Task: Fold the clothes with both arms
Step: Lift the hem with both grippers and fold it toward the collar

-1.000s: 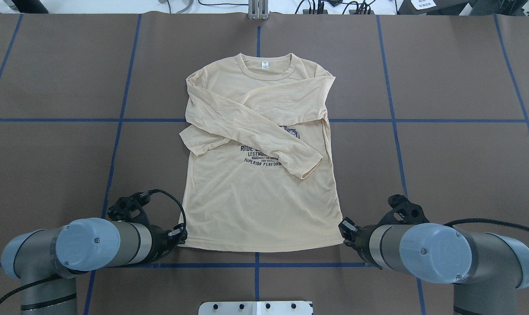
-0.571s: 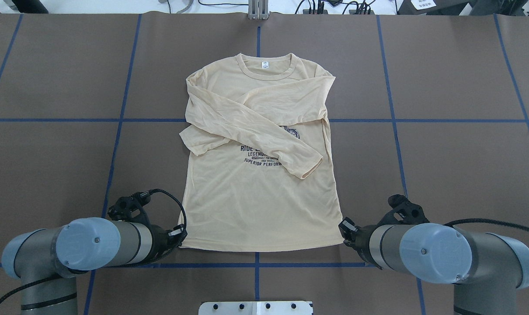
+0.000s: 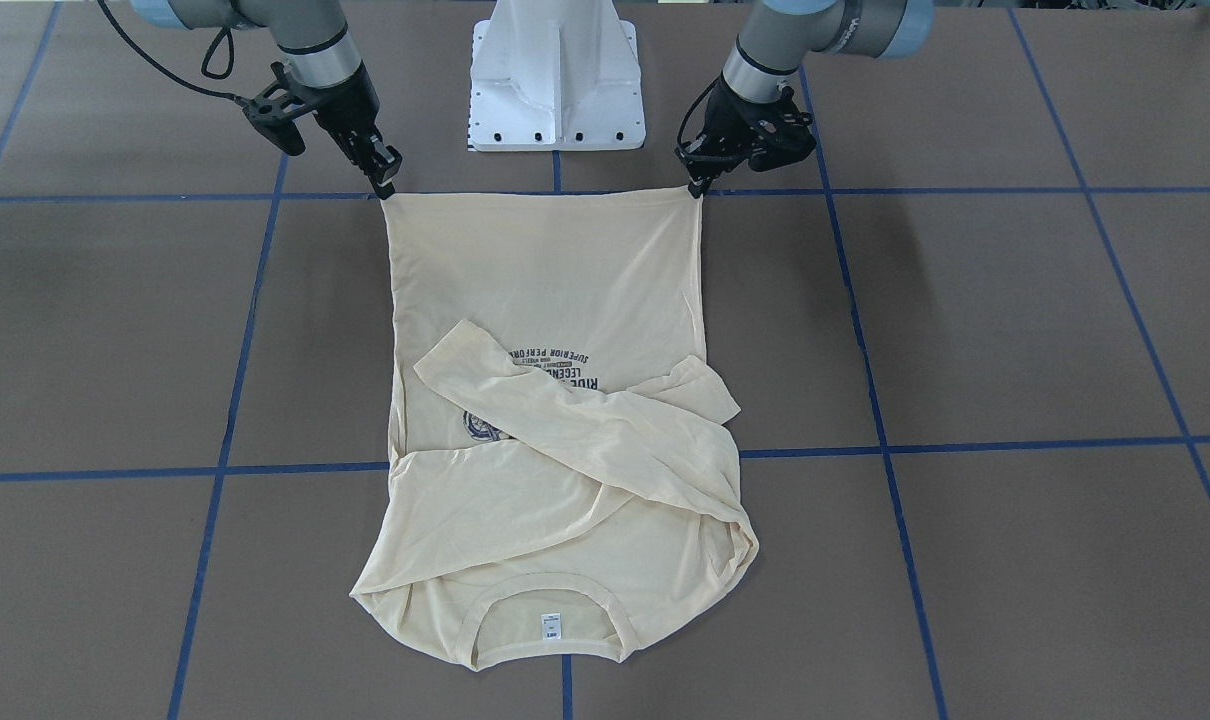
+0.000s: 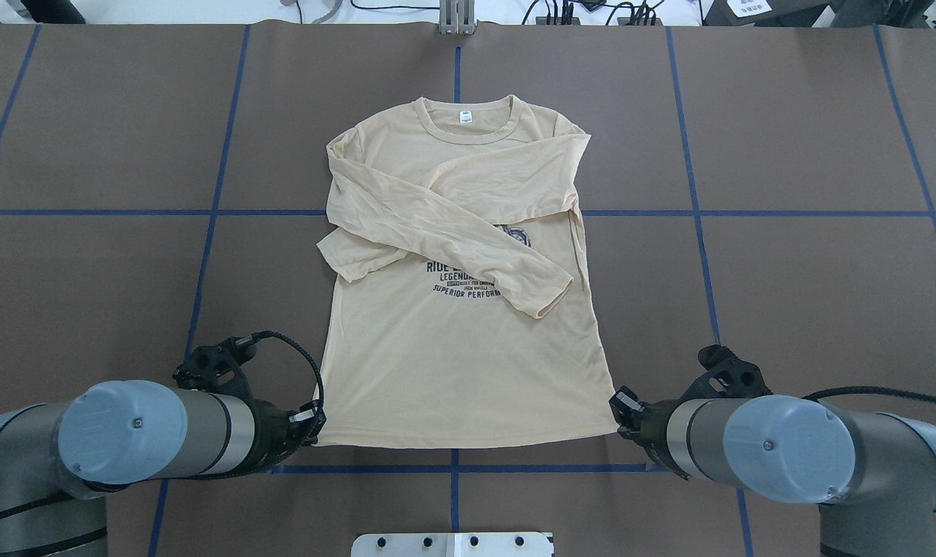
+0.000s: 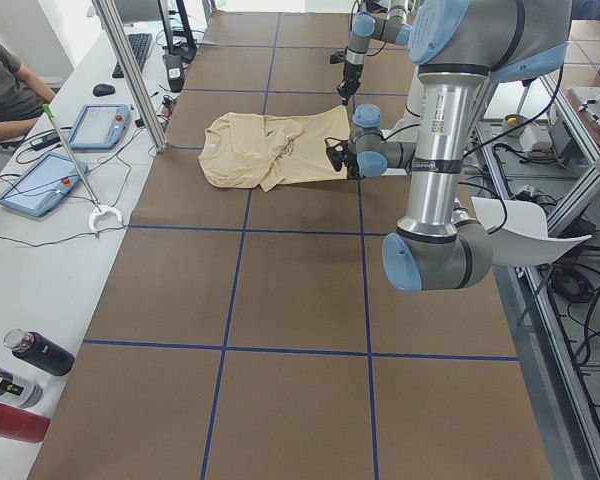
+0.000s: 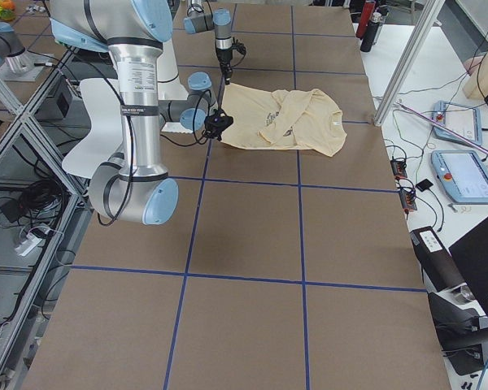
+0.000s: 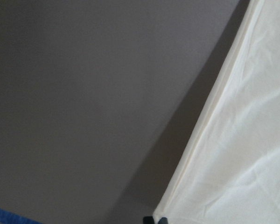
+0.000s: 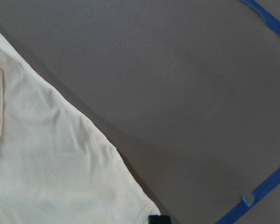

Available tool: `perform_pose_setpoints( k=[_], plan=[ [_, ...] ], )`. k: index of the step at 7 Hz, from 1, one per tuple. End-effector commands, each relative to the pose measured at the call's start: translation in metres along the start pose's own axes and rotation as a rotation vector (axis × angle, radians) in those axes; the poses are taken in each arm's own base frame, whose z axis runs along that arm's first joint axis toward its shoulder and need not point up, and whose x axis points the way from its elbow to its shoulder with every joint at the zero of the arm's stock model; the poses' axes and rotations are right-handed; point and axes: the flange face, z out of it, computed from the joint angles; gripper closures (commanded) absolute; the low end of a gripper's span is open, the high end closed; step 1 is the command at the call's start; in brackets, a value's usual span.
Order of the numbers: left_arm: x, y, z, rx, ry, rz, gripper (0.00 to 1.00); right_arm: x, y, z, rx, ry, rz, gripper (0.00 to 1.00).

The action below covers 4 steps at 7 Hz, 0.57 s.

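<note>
Since the earlier overhead frame, the left arm has risen a little and the right arm has barely moved. The near hem of the shirt has spread slightly wider between them.

1. Table: the brown table surface with a blue tape grid carries the garment near its centre line.
2. Arms: the grey-and-silver left arm with light blue joint caps and the matching right arm each reach in to one hem corner.
3. Garment: the thin pale cream-yellow long-sleeved T-shirt lies print side up. The neckline points away from the robot and the hem is nearest the white pedestal base. The hem is stretched straight between the two grippers. The wrist views show a shadow on the table beside the shirt edge at each held corner.
4. Sleeves: both long sleeves are crossed over the chest and partly cover the navy lettered print.
5. Grippers: the black left gripper is clamped narrow on the hem corner on the robot's left. The black right gripper is clamped narrow on the opposite hem corner.
6. Label: the small white neck label sits inside the ribbed neckline.
</note>
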Motion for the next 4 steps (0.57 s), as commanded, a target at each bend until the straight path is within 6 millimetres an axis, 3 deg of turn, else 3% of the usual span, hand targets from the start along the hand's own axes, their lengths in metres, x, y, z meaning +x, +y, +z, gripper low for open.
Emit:
perform_pose_setpoints(
  k=[1,2,3,4],
  plan=[
    [-0.004,0.012,-0.035,-0.041,0.016,-0.053,1.0,0.011,0.001,-0.02,-0.059,0.026,-0.001,1.0],
    [-0.004,0.031,-0.046,-0.078,0.01,-0.141,1.0,0.016,0.005,-0.025,-0.105,0.059,-0.002,1.0],
    [0.0,0.04,-0.058,-0.096,0.02,-0.153,1.0,0.021,0.005,-0.049,-0.148,0.06,-0.003,1.0],
    [0.006,0.041,-0.062,-0.104,0.036,-0.145,1.0,0.009,-0.008,-0.062,-0.144,0.03,0.022,1.0]
  ],
)
